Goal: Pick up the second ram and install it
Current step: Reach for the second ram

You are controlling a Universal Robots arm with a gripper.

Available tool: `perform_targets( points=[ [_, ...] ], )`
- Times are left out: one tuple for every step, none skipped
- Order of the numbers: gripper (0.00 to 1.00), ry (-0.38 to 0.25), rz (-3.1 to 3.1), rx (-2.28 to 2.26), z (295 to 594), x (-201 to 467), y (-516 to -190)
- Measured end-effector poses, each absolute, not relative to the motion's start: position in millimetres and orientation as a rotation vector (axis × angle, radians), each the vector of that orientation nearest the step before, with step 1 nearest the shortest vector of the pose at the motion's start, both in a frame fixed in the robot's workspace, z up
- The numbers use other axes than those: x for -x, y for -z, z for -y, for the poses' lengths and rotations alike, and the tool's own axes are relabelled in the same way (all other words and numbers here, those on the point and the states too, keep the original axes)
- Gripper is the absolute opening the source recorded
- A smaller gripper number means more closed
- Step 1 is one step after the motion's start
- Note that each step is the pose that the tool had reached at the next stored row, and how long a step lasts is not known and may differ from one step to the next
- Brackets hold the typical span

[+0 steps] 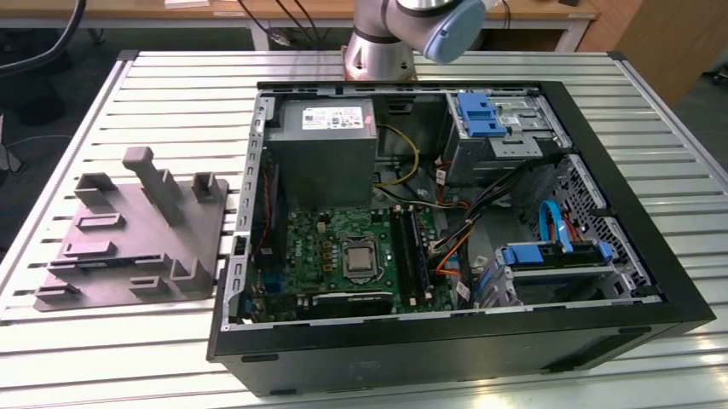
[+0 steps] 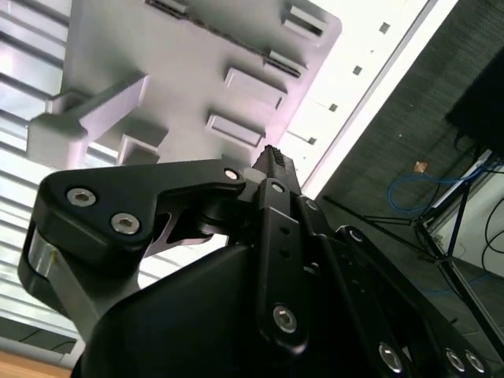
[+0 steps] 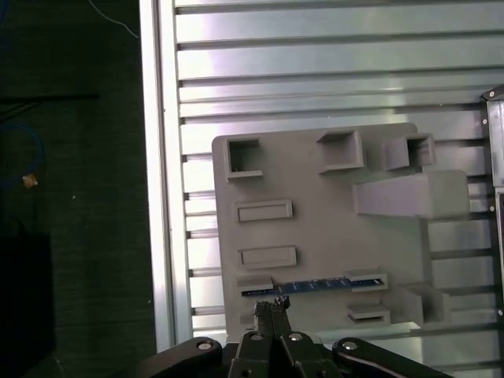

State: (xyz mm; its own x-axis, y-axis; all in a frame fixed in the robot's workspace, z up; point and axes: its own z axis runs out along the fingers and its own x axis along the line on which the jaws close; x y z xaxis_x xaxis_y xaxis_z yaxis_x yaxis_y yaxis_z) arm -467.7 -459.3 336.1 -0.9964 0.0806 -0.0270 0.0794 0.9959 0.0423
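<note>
Hand hangs well above the second ram in the fixture plate.

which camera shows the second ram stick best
The first wrist view: the second ram lies full length, seen from above, on the grey fixture plate. The exterior view shows the second ram as a thin bluish strip; the second wrist view, its dark slanted edge.

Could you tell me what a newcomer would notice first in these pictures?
The open computer case dominates the exterior view, its motherboard exposed. On the exterior view's left lies the grey fixture plate; in the first wrist view the second ram rests in it, the gripper nearby.
</note>
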Motion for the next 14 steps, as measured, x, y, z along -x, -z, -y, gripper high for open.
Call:
perform_targets(
  points=[
    [0.11,-0.064,-3.11,-0.125,461.9,467.1,-334.9],
    [0.11,-0.064,-3.11,-0.125,464.8,466.4,-333.7],
    [0.11,-0.064,-3.11,-0.125,467.5,465.9,-332.5],
    [0.11,-0.064,-3.11,-0.125,470.1,465.3,-331.2],
    [0.11,-0.064,-3.11,-0.125,473.0,464.6,-329.9],
    [0.11,-0.064,-3.11,-0.125,475.7,464.0,-328.8],
    [0.11,-0.064,-3.11,-0.125,478.4,463.5,-327.6],
    [0.11,-0.064,-3.11,-0.125,481.3,463.0,-326.4],
    [0.11,-0.064,-3.11,-0.125,484.3,462.6,-325.4],
    [0.11,-0.064,-3.11,-0.125,487.3,462.1,-324.3],
    [0.11,-0.064,-3.11,-0.125,490.1,461.5,-323.2],
    [0.11,-0.064,-3.11,-0.125,492.7,461.0,-322.1],
    [0.11,-0.064,-3.11,-0.125,495.1,460.4,-320.9],
    [0.11,-0.064,-3.11,-0.125,497.6,459.9,-319.7]
  ],
)
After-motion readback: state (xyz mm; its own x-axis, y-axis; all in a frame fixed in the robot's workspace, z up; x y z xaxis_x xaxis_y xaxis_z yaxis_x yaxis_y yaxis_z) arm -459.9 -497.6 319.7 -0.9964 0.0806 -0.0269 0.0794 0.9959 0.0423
